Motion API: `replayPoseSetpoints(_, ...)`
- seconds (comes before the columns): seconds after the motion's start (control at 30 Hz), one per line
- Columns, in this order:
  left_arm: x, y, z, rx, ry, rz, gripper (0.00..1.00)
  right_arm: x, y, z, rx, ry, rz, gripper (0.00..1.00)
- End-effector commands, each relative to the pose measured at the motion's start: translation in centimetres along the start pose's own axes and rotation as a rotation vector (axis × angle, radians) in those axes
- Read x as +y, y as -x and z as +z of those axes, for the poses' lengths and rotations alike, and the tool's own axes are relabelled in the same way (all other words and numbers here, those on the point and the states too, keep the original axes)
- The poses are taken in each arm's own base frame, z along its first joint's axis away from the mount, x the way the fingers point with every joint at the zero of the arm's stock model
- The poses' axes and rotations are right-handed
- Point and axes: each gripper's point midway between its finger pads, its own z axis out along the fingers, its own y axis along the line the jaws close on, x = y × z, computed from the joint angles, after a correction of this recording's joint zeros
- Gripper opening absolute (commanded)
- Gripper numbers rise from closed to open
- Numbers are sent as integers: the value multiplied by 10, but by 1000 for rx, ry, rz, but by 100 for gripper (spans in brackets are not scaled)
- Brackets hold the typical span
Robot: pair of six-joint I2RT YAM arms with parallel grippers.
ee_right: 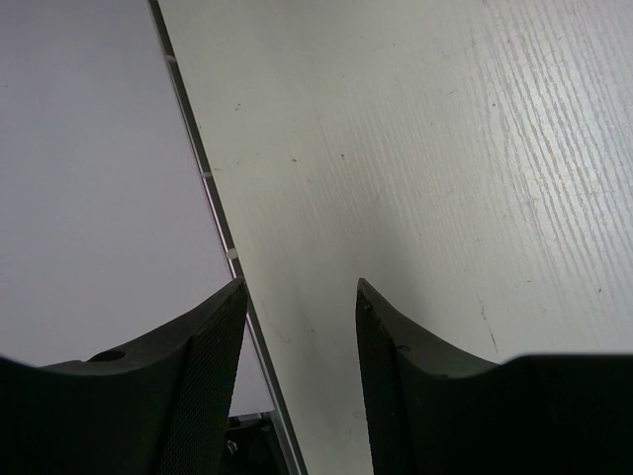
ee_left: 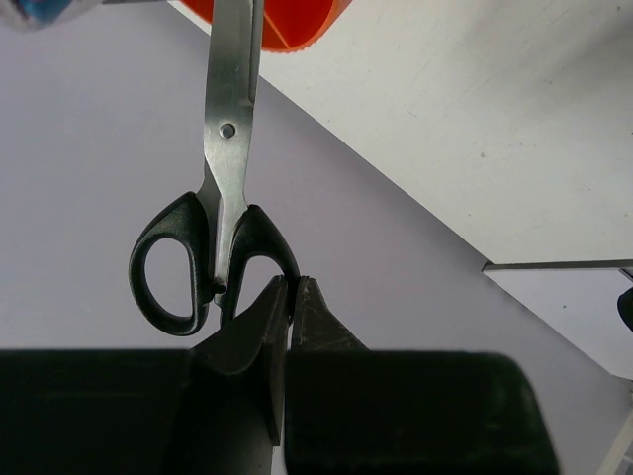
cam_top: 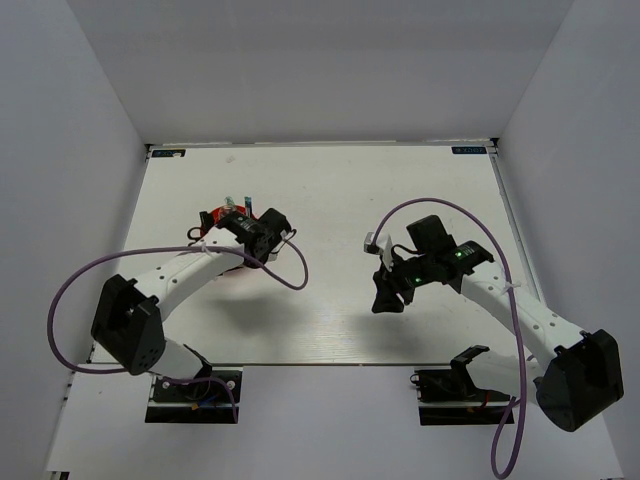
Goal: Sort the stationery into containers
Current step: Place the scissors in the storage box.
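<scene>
Your left jaws pinch the scissors (ee_left: 232,168) by a handle so the blades point into the orange cup (ee_left: 297,15); right jaws hang half open, empty.

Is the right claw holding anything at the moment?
No, the right claw stands open, with only the table visible in the gap.

Overhead camera sits above and behind my bases, looking down from well back on the whole table (cam_top: 350,180). Left wrist camera rides tight behind my left gripper (ee_left: 293,283), peering along it at the scissors (ee_left: 232,119), with the orange-red cup (ee_left: 287,20) at the top edge. Right wrist camera, close behind my right gripper (ee_right: 301,284), faces the tabletop and its edge. All three share that table.
</scene>
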Motion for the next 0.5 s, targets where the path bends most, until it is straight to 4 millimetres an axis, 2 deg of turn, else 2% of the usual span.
replayPoseSetpoints(0.0, 16, 5, 2, 4, 33, -6, 0, 3, 15, -8, -44, 3, -41, 52)
replayPoseSetpoints(0.47, 26, 9, 15, 41, 24, -38, 0, 4, 16, -8, -46, 6, -47, 52)
